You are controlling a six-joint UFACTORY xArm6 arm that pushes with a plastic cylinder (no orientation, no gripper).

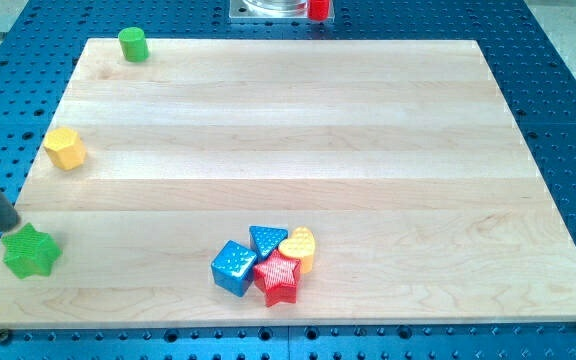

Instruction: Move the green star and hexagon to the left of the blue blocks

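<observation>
My tip [11, 230] touches the green star-shaped block [31, 251] at the wooden board's [288, 120] left edge. The yellow hexagonal block [65, 148] lies above; the blue cube [234, 267] and blue triangular block [266, 240] sit bottom-centre.

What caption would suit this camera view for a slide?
My tip touches the green star at the board's lower left, far from the blue cube and blue triangle.
</observation>
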